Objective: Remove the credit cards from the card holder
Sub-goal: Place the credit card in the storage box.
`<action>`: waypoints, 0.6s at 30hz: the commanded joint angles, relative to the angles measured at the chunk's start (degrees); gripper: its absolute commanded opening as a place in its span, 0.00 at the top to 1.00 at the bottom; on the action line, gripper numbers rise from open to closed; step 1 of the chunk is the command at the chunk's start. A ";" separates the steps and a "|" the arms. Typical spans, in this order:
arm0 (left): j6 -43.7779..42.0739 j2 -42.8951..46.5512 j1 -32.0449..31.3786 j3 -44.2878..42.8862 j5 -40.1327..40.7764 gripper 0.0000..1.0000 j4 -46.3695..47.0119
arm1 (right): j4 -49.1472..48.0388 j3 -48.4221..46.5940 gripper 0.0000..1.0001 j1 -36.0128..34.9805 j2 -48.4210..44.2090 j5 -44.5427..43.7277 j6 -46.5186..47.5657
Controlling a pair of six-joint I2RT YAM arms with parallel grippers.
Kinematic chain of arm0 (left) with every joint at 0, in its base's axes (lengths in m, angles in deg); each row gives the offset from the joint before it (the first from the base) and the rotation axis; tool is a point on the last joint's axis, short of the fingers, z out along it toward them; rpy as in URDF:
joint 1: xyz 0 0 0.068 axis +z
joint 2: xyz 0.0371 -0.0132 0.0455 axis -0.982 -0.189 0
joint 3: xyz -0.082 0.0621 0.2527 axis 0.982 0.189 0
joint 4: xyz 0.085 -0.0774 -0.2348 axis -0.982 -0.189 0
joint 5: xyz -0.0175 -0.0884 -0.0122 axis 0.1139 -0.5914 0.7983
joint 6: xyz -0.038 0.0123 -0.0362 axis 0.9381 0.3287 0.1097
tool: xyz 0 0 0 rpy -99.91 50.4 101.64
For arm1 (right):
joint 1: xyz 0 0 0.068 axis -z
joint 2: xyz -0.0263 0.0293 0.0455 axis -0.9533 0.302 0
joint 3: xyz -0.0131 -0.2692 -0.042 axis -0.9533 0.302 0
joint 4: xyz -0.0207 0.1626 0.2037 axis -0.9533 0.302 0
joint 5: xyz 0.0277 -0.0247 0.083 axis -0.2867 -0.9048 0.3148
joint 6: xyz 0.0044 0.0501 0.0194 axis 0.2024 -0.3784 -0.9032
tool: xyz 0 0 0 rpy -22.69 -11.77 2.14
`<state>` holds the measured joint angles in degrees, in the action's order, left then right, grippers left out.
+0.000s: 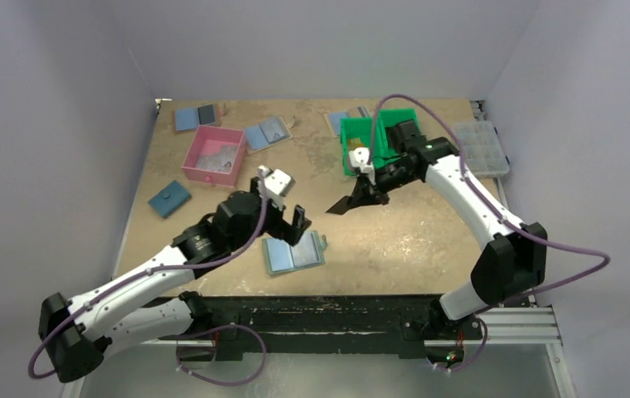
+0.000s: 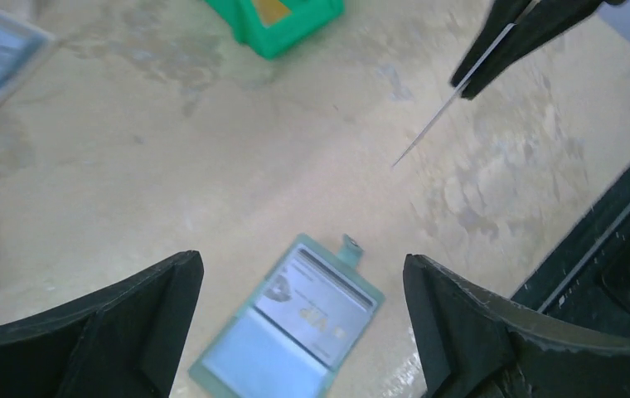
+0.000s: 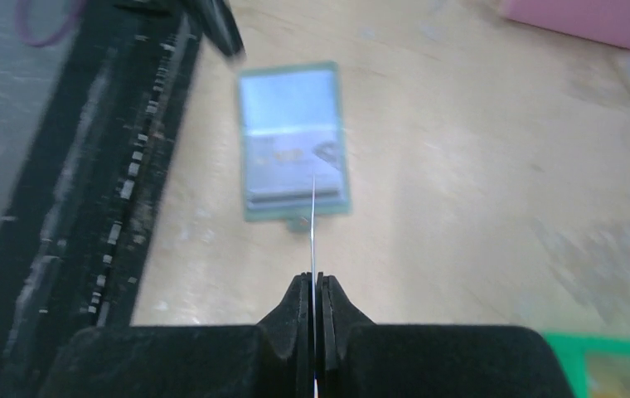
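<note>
The card holder (image 1: 293,254) lies open and flat on the table near the front edge, pale blue inside with a grey pocket panel; it also shows in the left wrist view (image 2: 295,332) and the right wrist view (image 3: 293,141). My left gripper (image 1: 283,220) is open and empty just above it, jaws wide apart (image 2: 302,261). My right gripper (image 1: 360,197) is shut on a thin card (image 1: 341,206), held in the air right of the holder. The card shows edge-on (image 3: 313,224) (image 2: 428,128) in the wrist views, but the top view shows its dark face.
A green bin (image 1: 346,162) behind the right gripper holds orange-yellow flat pieces (image 1: 353,149). A pink tray (image 1: 212,153), a dark blue closed wallet (image 1: 169,199) and other blue-and-grey folders (image 1: 266,134) lie at the back left. A clear compartment box (image 1: 482,149) sits at the right edge.
</note>
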<state>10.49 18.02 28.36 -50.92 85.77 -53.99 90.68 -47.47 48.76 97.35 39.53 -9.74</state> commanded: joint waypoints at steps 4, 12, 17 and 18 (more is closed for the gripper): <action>-5.67 1.43 9.53 -14.66 1.41 0.04 -17.23 | -19.34 4.58 1.00 8.35 -11.43 -19.18 -6.20; -10.99 3.83 10.36 -6.76 8.24 0.06 -13.80 | -27.78 2.24 1.00 13.18 -10.08 -35.09 3.46; -7.10 12.24 12.48 2.03 9.69 0.01 -8.99 | -31.74 0.71 1.00 16.02 -5.27 -39.35 7.89; -6.70 13.77 13.03 3.43 7.86 0.01 -8.22 | -32.92 0.67 1.00 16.57 -4.23 -40.19 8.86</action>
<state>2.25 24.53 39.51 -52.17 93.44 -67.12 63.86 -44.39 63.51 90.59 5.83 -6.38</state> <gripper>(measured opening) 0.987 0.031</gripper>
